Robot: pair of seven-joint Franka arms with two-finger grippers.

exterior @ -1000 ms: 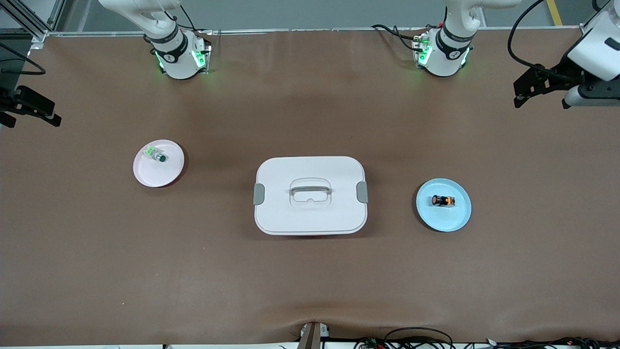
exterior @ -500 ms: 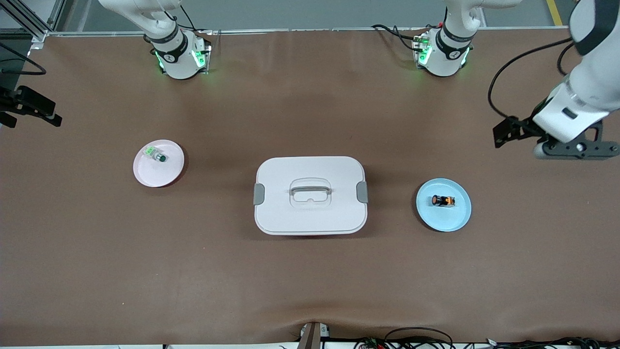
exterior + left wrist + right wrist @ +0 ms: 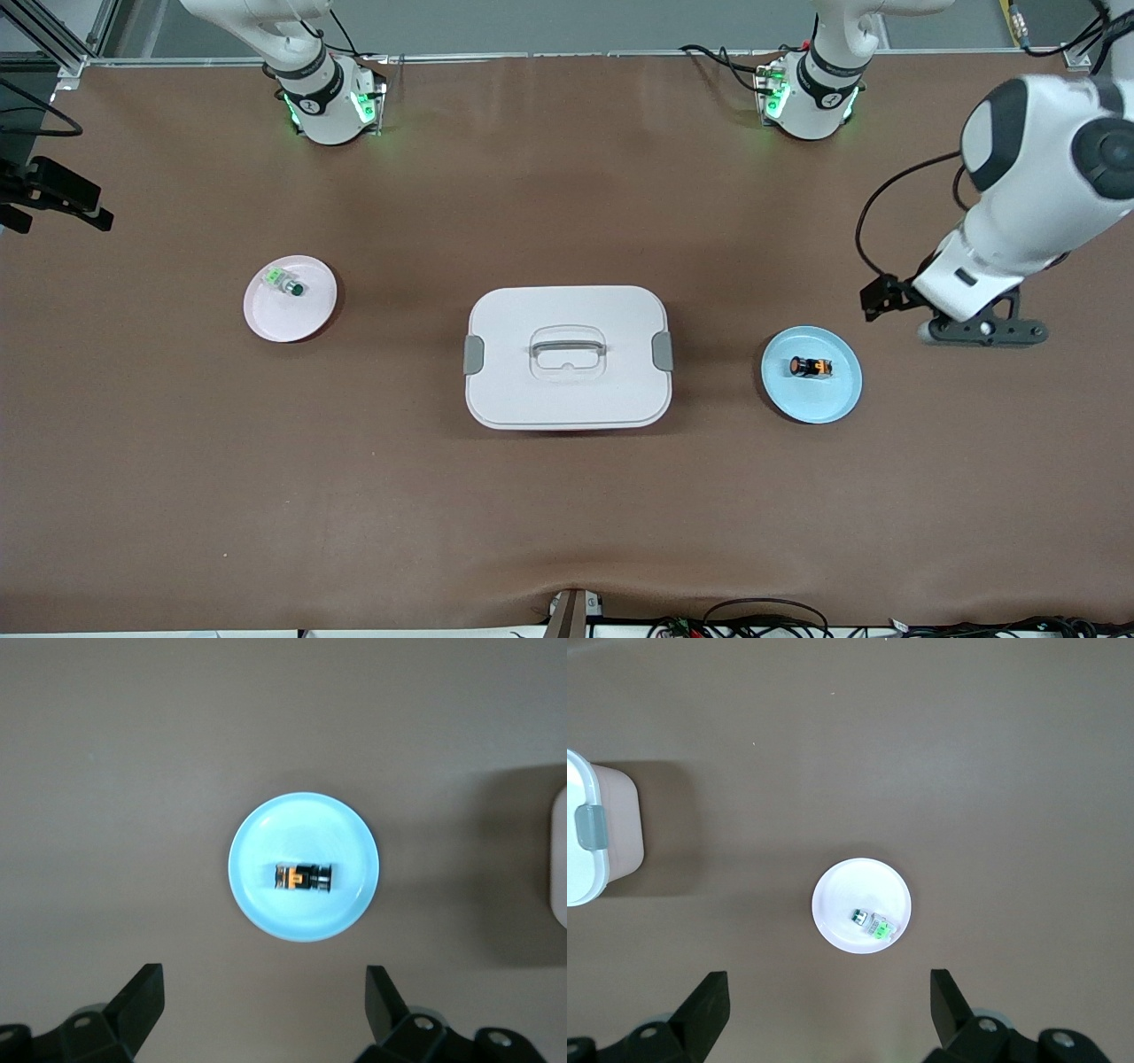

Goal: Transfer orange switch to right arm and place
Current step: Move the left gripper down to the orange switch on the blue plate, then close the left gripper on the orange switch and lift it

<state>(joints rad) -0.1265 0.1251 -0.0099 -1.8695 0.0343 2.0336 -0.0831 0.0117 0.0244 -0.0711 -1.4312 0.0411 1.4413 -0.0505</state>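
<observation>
the left gripper [image 3: 263, 1010] has its fingers [image 3: 142, 997] spread wide with nothing between them, and it hangs in the air above the brown table [image 3: 567, 514], just off the rim of the blue plate [image 3: 833, 400] toward the left arm's end. the right gripper [image 3: 828, 1014] is likewise spread apart and empty, its fingers [image 3: 707, 999] showing at the left edge of the front view and in its own wrist view, which looks down on the pink plate [image 3: 842, 895]; that arm waits high over its end of the table. the orange switch [image 3: 811, 366] lies on its side in the middle of the blue plate, orange cap turned toward the white lidded box [image 3: 567, 356], untouched by either gripper. the box sits at the table's centre, its lid on, with a grey latch [image 3: 474, 354] at each short end and a recessed handle on top. the pink plate lies toward the right arm's end, a little farther from the front camera than the blue one, and carries the green switch [image 3: 285, 283] near its rim. the table is covered with a matte brown sheet, slightly wrinkled along the edge nearest the front camera, where cables [image 3: 762, 620] trail off it. both arm bases [image 3: 332, 102] stand at the farthest edge with green lights glowing, and a grey floor and metal framing show past that edge.
</observation>
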